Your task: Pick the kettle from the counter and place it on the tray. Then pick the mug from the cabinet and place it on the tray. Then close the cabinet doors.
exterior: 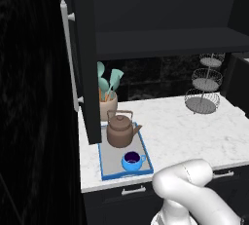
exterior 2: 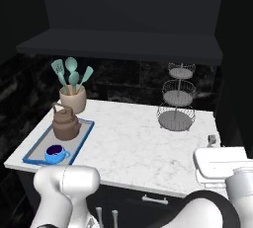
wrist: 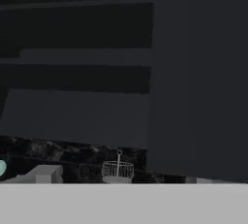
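The kettle (exterior: 120, 130), squat, round and brown with a knobbed lid, short spout and thin arched handle, stands upright on the far half of the tray (exterior: 146, 149). The small bright blue mug (exterior: 132, 161), dark purple inside, sits on the near half, just apart from the kettle. The grey, blue-rimmed tray lies at the left end of the white marble table (exterior: 185, 131), in front of a beige utensil pot (exterior 2: 74, 99). The cabinet (exterior 2: 118, 42) stands open; its left door (exterior: 82, 63) swings out over the table. A wire basket stand (exterior 2: 177, 98) sits to the right. The jaws are spread wide, holding nothing.
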Tool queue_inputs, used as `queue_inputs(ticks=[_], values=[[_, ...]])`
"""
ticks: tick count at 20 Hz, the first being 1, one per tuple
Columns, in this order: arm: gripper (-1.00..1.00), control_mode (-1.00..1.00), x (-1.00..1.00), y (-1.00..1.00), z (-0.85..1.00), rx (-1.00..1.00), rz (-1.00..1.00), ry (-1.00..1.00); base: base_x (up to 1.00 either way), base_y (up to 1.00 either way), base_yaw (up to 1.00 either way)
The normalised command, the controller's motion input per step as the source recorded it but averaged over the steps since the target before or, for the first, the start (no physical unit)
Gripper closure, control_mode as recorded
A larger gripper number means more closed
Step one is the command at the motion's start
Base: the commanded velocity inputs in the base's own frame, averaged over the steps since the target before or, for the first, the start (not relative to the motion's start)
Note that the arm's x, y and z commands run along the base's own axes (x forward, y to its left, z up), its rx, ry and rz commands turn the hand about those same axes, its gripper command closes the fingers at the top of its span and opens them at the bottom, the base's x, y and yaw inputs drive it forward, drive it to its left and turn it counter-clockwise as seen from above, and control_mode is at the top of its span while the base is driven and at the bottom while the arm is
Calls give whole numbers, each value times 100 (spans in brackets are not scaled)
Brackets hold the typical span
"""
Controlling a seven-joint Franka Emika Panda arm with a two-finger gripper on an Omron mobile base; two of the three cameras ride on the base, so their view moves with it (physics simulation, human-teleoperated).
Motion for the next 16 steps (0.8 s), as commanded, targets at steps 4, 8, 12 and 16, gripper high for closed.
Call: queue_inputs(ticks=[4, 8, 12, 16], values=[[-100, -100, -1, -19, 17, -22, 0, -1, 0, 0, 0], [-100, -100, -8, -22, 5, -20, 1, -5, 0, 0, 0], [-100, -100, -11, -7, 6, -21, 1, -4, 0, 0, 0], [-100, -100, -1, -22, 0, -17, 3, -4, 0, 0, 0]])
